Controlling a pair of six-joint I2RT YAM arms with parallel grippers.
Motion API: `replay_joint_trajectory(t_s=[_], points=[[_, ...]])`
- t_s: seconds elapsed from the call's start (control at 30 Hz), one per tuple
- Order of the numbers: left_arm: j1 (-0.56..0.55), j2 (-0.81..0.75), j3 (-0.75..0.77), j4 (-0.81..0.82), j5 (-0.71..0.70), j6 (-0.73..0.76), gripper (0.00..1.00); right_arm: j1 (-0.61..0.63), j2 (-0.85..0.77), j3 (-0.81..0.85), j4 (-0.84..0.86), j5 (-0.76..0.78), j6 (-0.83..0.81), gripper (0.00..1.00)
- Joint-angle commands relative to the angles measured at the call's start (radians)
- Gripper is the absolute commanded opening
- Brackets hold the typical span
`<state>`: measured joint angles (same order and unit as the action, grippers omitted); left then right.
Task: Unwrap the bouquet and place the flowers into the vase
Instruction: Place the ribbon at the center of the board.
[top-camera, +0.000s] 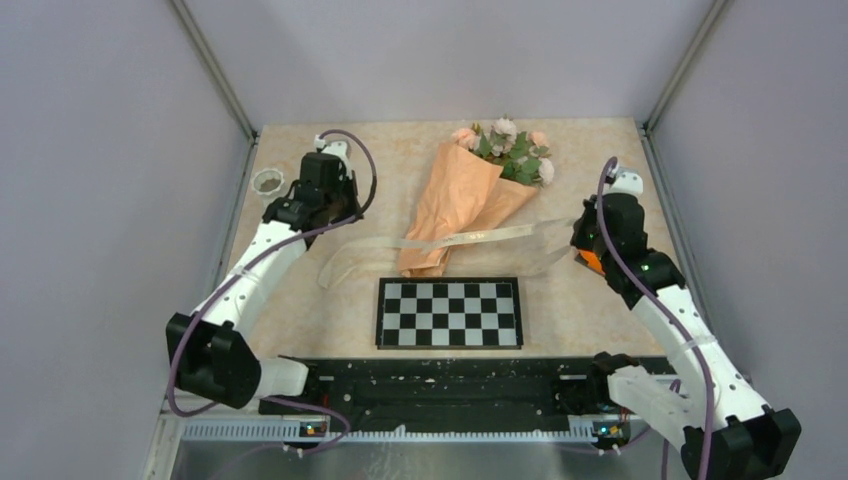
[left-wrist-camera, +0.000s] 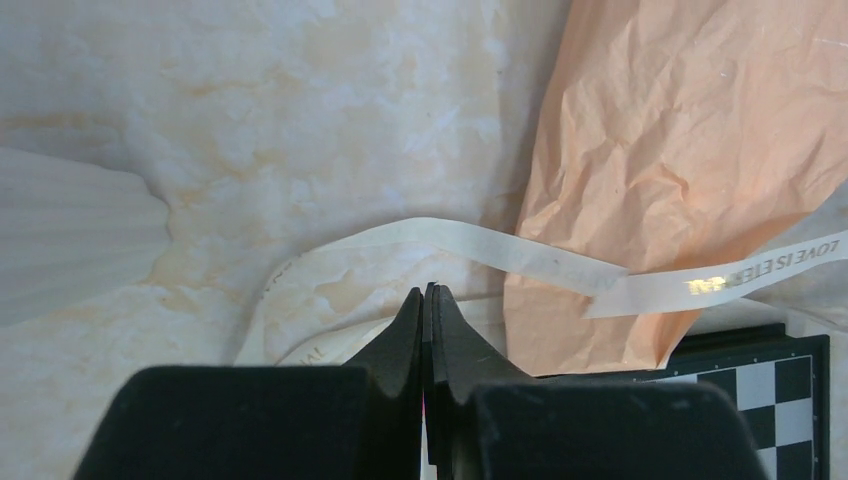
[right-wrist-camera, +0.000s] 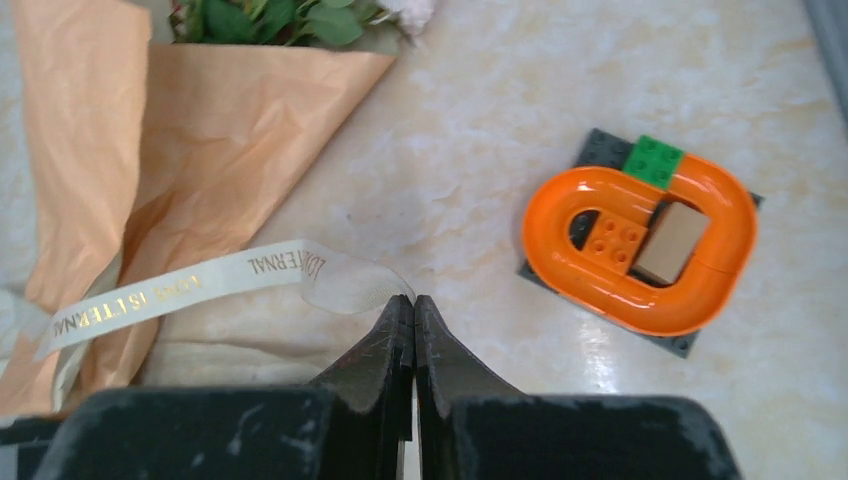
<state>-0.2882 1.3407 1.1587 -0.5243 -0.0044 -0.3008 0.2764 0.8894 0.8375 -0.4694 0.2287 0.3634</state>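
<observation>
The bouquet lies at the back middle of the table in its peach-orange paper cone, narrow end toward me. The flowers, pink and cream blooms with green leaves, stick out of the far end. A cream ribbon with gold lettering crosses the cone. My right gripper is shut on the ribbon's sheer end. To the left of the cone, my left gripper is shut, its tips over a ribbon loop on the table. The vase, white and ribbed, stands at the far left.
A black-and-white checkerboard lies in front of the bouquet, close to the arm bases. An orange ring toy on a dark baseplate sits just right of my right gripper. Grey walls close in the table on both sides.
</observation>
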Motion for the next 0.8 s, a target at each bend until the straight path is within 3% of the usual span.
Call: replay_joint_trajectory(t_s=[0.0, 0.27, 0.47, 0.53, 0.63, 0.77], points=[[0.015, -0.074, 0.004, 0.020, -0.098, 0.051, 0.00, -0.012, -0.018, 0.086, -0.046, 0.263, 0.006, 0.00], [0.015, -0.147, -0.060, 0.037, -0.017, 0.048, 0.03, -0.017, 0.006, 0.082, -0.077, 0.654, 0.012, 0.00], [0.015, -0.154, -0.051, 0.028, 0.057, 0.058, 0.10, -0.020, 0.068, 0.036, -0.047, 0.652, 0.094, 0.02], [0.015, -0.160, -0.054, 0.033, 0.087, 0.060, 0.14, -0.020, 0.086, 0.005, -0.018, 0.591, 0.113, 0.18], [0.014, -0.160, -0.056, 0.038, 0.135, 0.059, 0.34, -0.020, 0.108, -0.040, 0.031, 0.509, 0.131, 0.57], [0.008, -0.157, -0.059, 0.041, 0.171, 0.059, 0.45, -0.020, 0.117, -0.062, 0.062, 0.446, 0.134, 0.78]])
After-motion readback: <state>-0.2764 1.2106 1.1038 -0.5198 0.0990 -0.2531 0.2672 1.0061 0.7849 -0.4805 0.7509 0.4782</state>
